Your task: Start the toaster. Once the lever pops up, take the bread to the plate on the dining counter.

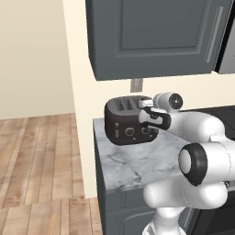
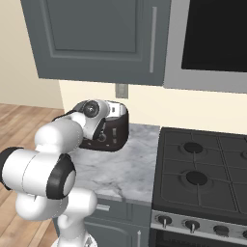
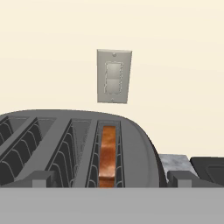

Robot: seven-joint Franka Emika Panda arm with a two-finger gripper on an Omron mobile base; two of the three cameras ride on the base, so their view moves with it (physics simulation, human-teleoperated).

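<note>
Early stage. Hand (image 1: 148,114) sits at the toaster (image 1: 124,120) top on the marble table (image 1: 137,160), tips spread wide, holding nothing. Bread (image 3: 108,155) is down in the right-hand slot. Can't tell if toasting has started; carrying it to the plate remains.

Arm: folded, elbow low, forearm reaching forward and up.
Wrist: level, hand pointing forward.
Gripper (image 3: 111,178): fingertips (image 3: 40,178) well apart, nothing between them.
</note>
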